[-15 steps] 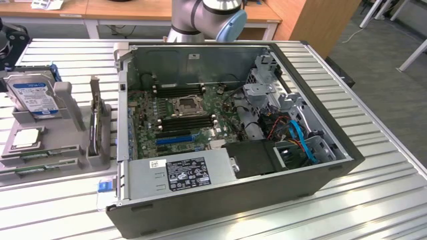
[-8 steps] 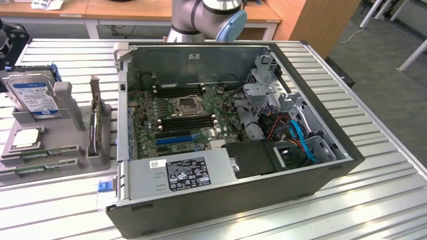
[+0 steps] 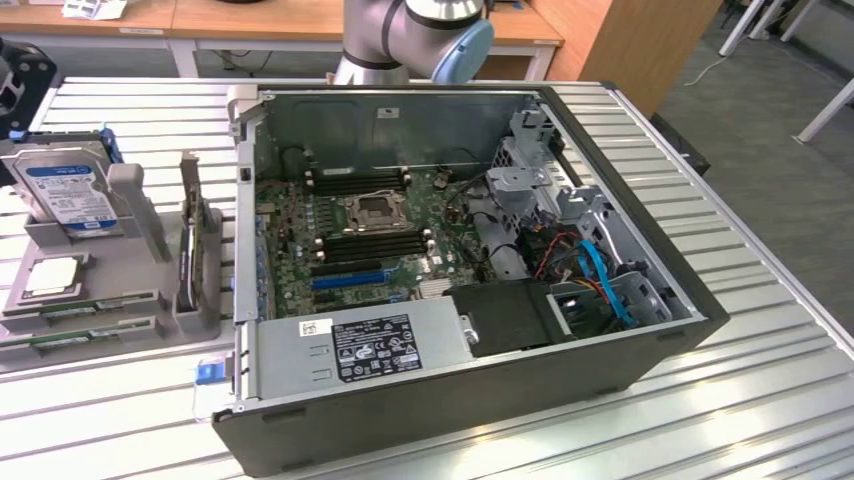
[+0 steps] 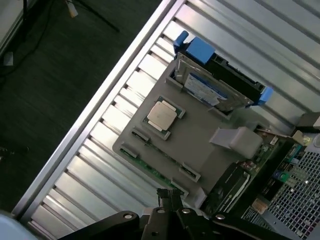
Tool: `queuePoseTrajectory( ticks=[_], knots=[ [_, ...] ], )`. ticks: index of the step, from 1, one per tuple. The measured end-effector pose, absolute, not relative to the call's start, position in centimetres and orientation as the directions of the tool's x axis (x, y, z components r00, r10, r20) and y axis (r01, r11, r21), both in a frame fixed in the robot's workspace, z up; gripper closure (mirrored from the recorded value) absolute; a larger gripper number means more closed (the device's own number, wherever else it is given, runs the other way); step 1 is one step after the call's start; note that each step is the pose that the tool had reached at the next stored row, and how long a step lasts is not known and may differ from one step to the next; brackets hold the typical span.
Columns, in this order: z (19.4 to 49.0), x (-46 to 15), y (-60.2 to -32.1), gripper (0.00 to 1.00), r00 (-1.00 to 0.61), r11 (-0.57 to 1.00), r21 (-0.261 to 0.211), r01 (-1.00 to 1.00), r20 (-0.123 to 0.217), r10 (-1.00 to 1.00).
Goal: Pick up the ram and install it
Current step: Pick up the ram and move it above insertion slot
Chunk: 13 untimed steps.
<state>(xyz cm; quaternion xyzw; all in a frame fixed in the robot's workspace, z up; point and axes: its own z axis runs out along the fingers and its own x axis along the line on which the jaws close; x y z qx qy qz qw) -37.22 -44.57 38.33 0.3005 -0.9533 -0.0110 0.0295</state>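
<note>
The arm (image 3: 416, 35) hangs high, gripper (image 4: 170, 202) seemingly pointing downward.

High exterior overview; wrist above tray (image 4: 197, 137)

Looks like a robot lab, with a ridged silver metal table (image 3: 774, 400), an open black computer box (image 3: 441, 425) and a grey robot arm (image 3: 400, 30).

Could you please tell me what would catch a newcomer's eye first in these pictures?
The big open dark-grey computer case dominates the middle of the slatted metal table, its green motherboard bare. At the exterior view's left a grey plastic holder carries a silver hard drive with a blue-white label, a square silver processor chip and two thin green ram sticks, with the black gripper close over it.
</note>
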Motion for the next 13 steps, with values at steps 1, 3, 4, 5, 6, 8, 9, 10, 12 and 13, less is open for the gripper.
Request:
queuePoseTrajectory(
  ticks=[1, 3, 4, 5, 6, 8, 9, 10, 12, 13],
  knots=[
    [38.33, -37.22, -44.57, 0.9, -0.807, 0.808, 0.039, -0.587, 0.049, -0.589],
    [38.33, -37.22, -44.57, 0.9, -0.785, 0.787, 0.039, -0.616, 0.049, -0.617],
    [38.33, -37.22, -44.57, 0.9, -0.774, 0.775, 0.039, -0.63, 0.049, -0.631],
    [38.33, -37.22, -44.57, 0.9, -0.763, 0.764, 0.039, -0.644, 0.05, -0.645],
    [38.33, -37.22, -44.57, 0.9, -0.751, 0.753, 0.039, -0.657, 0.049, -0.658],
    [38.33, -37.22, -44.57, 0.9, -0.727, 0.729, 0.039, -0.683, 0.049, -0.684],
    [38.33, -37.22, -44.57, 0.9, -0.716, 0.717, 0.039, -0.696, 0.049, -0.697],
    [38.33, -37.22, -44.57, 0.9, -0.704, 0.705, 0.039, -0.708, 0.05, -0.709],
    [38.33, -37.22, -44.57, 0.9, -0.679, 0.681, 0.039, -0.731, 0.049, -0.732],
    [38.32, -37.22, -44.57, 0.9, -0.667, 0.668, 0.039, -0.743, 0.049, -0.744]
  ],
)
